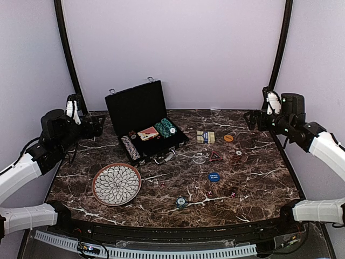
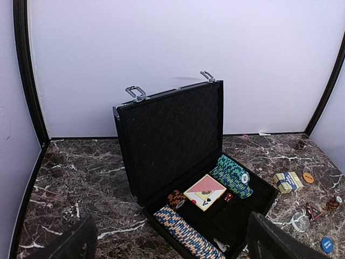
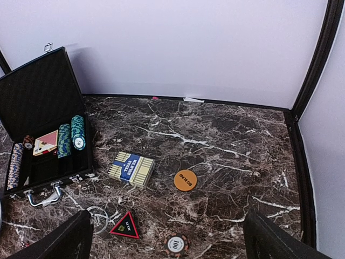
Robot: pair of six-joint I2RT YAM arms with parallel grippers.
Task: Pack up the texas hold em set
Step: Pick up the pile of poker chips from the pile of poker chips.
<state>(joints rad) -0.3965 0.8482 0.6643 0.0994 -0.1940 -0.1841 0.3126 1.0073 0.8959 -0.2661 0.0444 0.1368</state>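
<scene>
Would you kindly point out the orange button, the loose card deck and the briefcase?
orange button (image 3: 185, 179), right wrist view, centre of its face.
loose card deck (image 3: 131, 169), right wrist view, middle of its top.
briefcase (image 2: 172, 140), left wrist view, lining of raised lid.

Plain pale walls fill the upper frame, softly and evenly lit. Black curved posts rise at upper left and right. Below, a dark brown marble tabletop, white-veined, spreads across the middle.

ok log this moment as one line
case: open, part filled | card deck, orange button, blue button: loose on table | left gripper, right gripper: open, empty
</scene>
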